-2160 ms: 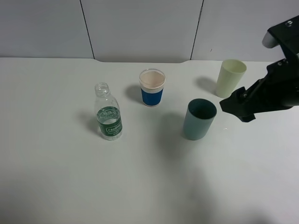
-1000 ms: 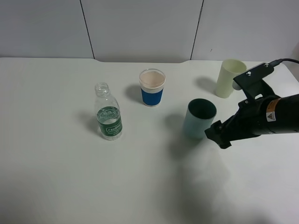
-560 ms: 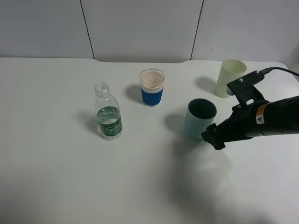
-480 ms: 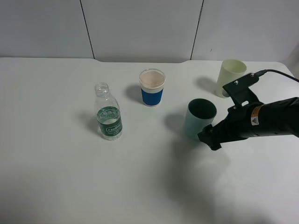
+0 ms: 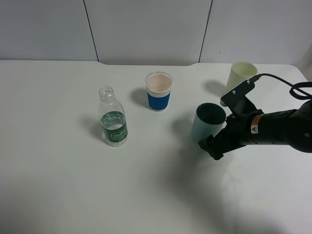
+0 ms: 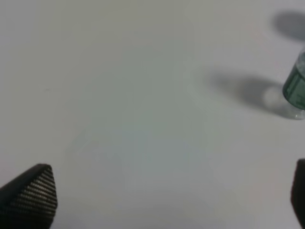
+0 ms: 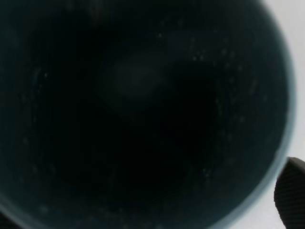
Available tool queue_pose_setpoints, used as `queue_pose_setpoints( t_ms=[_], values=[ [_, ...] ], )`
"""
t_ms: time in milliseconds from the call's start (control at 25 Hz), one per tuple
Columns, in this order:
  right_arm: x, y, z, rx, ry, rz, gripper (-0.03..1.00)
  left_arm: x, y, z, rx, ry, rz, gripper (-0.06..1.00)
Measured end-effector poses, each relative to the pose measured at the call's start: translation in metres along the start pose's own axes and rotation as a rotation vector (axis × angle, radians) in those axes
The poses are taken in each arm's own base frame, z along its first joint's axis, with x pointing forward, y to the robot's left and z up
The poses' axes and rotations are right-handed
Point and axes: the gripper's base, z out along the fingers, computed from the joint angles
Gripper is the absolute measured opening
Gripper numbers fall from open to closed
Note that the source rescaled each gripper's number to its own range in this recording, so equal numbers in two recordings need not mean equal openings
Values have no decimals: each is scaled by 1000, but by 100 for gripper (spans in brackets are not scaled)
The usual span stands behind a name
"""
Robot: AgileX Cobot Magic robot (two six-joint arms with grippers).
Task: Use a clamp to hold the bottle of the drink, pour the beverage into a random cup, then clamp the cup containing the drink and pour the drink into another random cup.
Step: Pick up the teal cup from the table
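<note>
Three cups [image 5: 202, 127] [image 5: 159, 101] [image 5: 238, 83] and one bottle [image 5: 113, 122] are visible.

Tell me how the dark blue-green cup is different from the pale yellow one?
The teal cup is dark blue-green, and the pale cup is light yellow-green. The teal cup stands nearer the front, and the pale cup stands farther back. The robot's right hand is down close beside the teal cup, not the pale cup. Both are plain tumblers standing upright with open tops.
</note>
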Motion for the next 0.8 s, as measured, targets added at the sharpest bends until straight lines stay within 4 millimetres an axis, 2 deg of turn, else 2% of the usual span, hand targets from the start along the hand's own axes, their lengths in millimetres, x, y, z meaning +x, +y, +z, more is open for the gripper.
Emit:
queue_pose_setpoints(
  t_ms=[160, 280, 440, 800],
  values=[
    [5, 1, 3, 4, -11, -40, 87, 0, 0, 0, 0, 0, 0, 100],
    [24, 4, -7, 74, -166, -30, 87, 0, 0, 0, 0, 0, 0, 100],
    [28, 2, -12, 130, -254, -2, 87, 0, 0, 0, 0, 0, 0, 100],
    [36, 2, 11, 164, -354, -12, 87, 0, 0, 0, 0, 0, 0, 100]
  ],
)
